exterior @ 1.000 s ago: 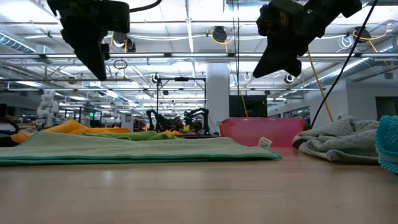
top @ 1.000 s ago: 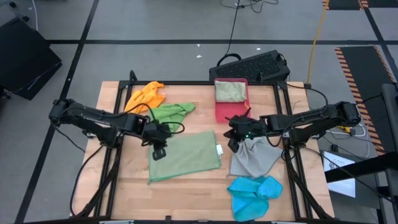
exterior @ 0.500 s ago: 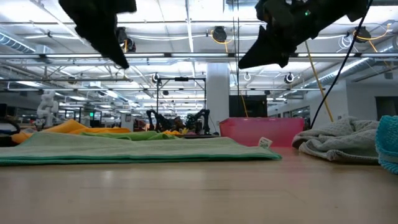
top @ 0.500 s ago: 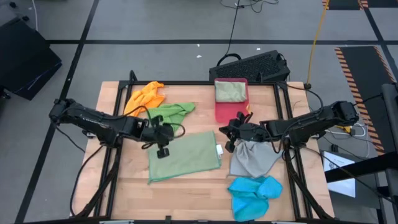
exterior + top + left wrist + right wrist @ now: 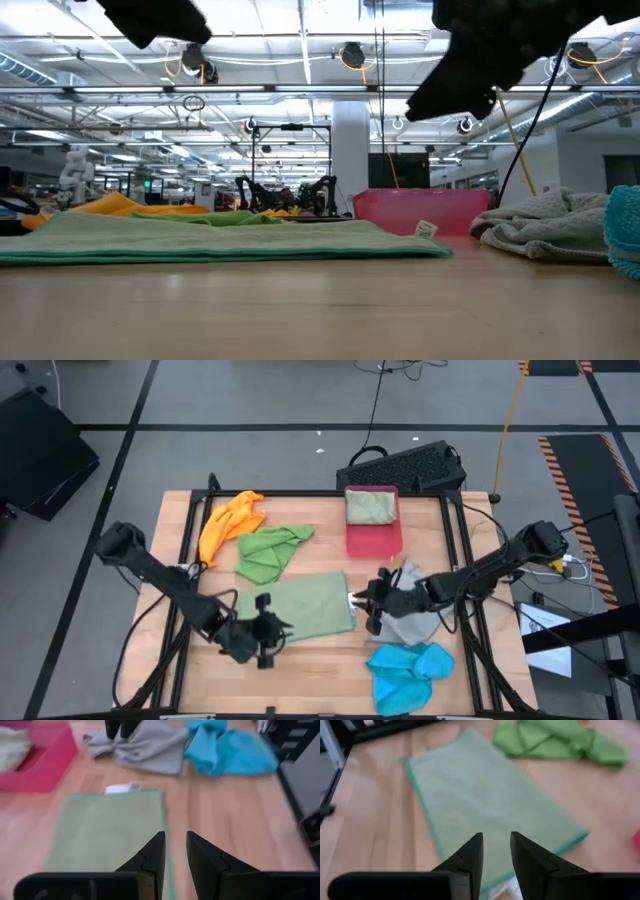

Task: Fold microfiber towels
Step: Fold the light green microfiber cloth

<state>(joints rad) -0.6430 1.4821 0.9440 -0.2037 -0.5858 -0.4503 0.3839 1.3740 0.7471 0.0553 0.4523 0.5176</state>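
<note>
A pale sage green towel lies spread flat in the middle of the table, a white tag at its right edge. My left gripper hovers open over the towel's near edge by the near left corner. My right gripper hovers open over the towel's right edge by the tag. In the low view both hang well above the cloth. A crumpled grey towel lies under my right arm, with a bright blue towel toward the table's near edge from it. A bright green towel and an orange one lie at the far left.
A pink-red tray at the far middle holds a folded pale cloth. A black case sits beyond the table's far edge. Bare wood shows along the near edge, left of the blue towel.
My left gripper has swung from over the sage towel's far left part toward the table's near edge, and now stands over the towel's near edge. My right gripper has moved off the grey towel toward the near edge and the sage towel's right edge. The towels have not moved.
</note>
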